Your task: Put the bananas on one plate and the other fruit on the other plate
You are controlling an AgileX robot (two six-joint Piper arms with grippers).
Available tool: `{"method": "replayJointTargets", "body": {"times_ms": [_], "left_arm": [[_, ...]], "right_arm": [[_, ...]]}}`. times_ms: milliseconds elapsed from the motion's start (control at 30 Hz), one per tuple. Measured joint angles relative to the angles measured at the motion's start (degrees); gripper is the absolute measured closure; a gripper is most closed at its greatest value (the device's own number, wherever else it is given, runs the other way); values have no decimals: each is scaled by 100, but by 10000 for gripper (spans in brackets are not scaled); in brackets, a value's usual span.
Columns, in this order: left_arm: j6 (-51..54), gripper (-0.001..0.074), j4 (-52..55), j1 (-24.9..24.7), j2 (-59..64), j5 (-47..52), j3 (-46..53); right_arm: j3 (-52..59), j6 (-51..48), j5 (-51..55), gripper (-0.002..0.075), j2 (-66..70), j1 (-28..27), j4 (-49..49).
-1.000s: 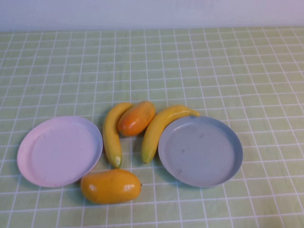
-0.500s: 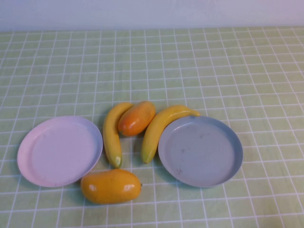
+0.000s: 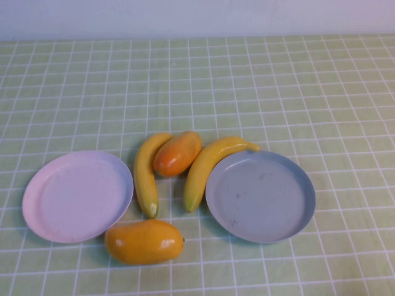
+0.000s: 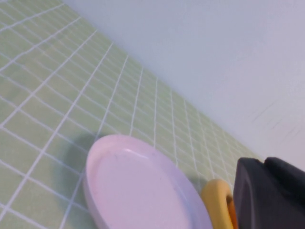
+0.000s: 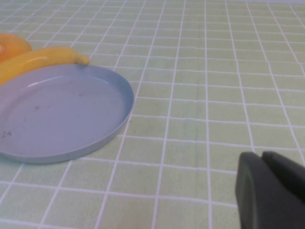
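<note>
Two yellow bananas lie between the plates, one [image 3: 145, 176] beside the pale pink plate [image 3: 77, 195], the other [image 3: 210, 165] along the rim of the grey-blue plate [image 3: 260, 195]. One orange fruit [image 3: 177, 153] rests between the bananas' far ends, and another [image 3: 144, 242] lies in front of them. Both plates are bare. Neither arm shows in the high view. My left gripper [image 4: 263, 162] is shut and holds nothing, near the pink plate [image 4: 138, 186] and a banana [image 4: 217, 200]. My right gripper [image 5: 261, 155] is shut and holds nothing, off to the side of the grey-blue plate [image 5: 57, 114].
A green checked cloth [image 3: 278, 92] covers the table, with a pale wall [image 3: 197, 15] along its far edge.
</note>
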Motion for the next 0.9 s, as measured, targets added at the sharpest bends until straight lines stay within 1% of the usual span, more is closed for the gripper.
{"method": "replayJointTargets", "body": {"times_ms": [100,167,267,367,467,567,667,800,900], "left_arm": [[-73,735,-24,0,0,-246,0],[-85,735,-36,0,0,-124,-118],[-69,735,-36,0,178,524,-795],[342,735,-93,0,696,1392,-1619],[1168,735,-332,0,1339,2276,-2349],[2131,735,-809,0,2063,2991,-2947],[3080,735,-1281,0,2774,3425,-3368],[4241,735,-1632,0,3867,3845,-3822],[5519,735,-1968,0,4739,4161,-4150]], "right_arm": [[0,0,0,741,0,0,0],[0,0,0,741,0,0,0],[0,0,0,741,0,0,0],[0,0,0,741,0,0,0],[0,0,0,741,0,0,0],[0,0,0,741,0,0,0],[0,0,0,741,0,0,0],[0,0,0,741,0,0,0],[0,0,0,741,0,0,0]]}}
